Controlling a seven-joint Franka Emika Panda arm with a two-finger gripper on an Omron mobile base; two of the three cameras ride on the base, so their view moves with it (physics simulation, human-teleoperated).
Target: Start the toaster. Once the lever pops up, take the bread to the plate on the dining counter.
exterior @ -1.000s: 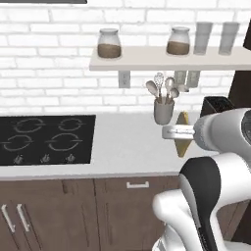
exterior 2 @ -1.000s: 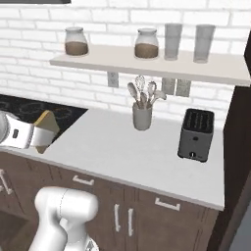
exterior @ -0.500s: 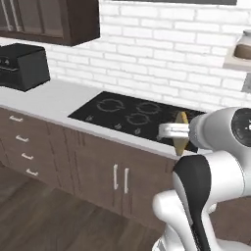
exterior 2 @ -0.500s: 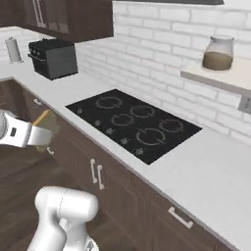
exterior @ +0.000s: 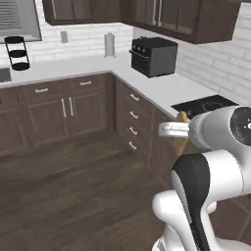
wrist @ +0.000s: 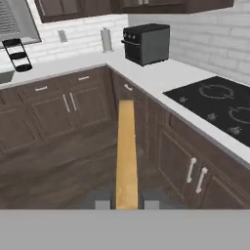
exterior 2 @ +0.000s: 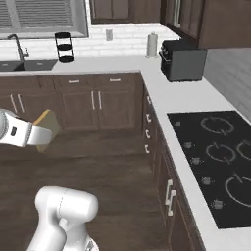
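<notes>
Two fingers (wrist: 102, 200) clamp the bread (wrist: 126, 152) edge-on between them, the slice jutting straight ahead.

The bread (wrist: 126, 151) is showing a golden-tan crust. The cabinets (exterior: 63, 115) are dark brown, the worktop (wrist: 161, 78) white, the cooktop (exterior 2: 215, 162) black with grey rings, at 12 o'clock the brick wall (exterior 2: 122, 41) white.

A black toaster oven (exterior 2: 182, 60) sits on the white corner counter (exterior 2: 162, 95); black cooktop (exterior 2: 218, 162) nearby (flush-set); paper-towel roll (exterior 2: 152, 45) behind.
</notes>
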